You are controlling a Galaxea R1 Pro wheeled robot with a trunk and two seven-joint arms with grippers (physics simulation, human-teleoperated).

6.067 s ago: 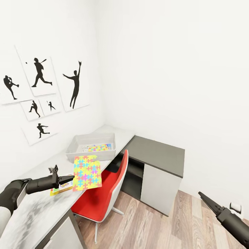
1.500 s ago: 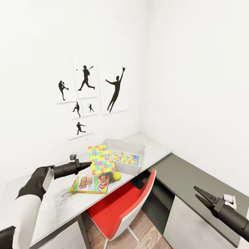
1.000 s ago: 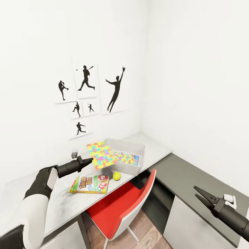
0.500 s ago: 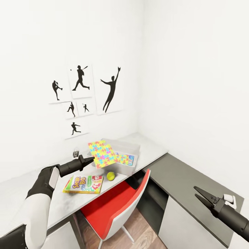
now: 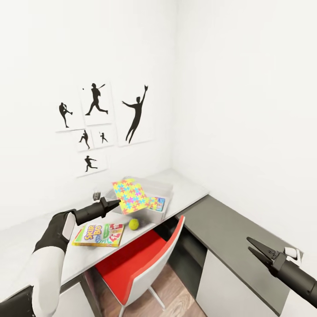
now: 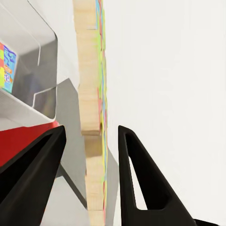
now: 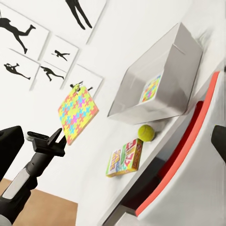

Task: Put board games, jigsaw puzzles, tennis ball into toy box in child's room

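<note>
While the left jaws (image 5: 115, 203) pinch the jigsaw puzzle (image 5: 130, 196) by its edge, the tile hangs tilted just ahead of them, over the toy box (image 5: 164, 190). Below sit the tennis ball (image 5: 134, 224) and board game (image 5: 98, 234) on the table (image 5: 189, 191). Right jaws (image 5: 255, 251) hang apart.

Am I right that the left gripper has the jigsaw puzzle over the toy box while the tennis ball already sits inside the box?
Not quite. The tennis ball is not in the toy box; it lies on the table just in front of it, beside the Skip-Bo game, as the head view shows. The rest holds: the left gripper has the jigsaw puzzle over the box.
</note>
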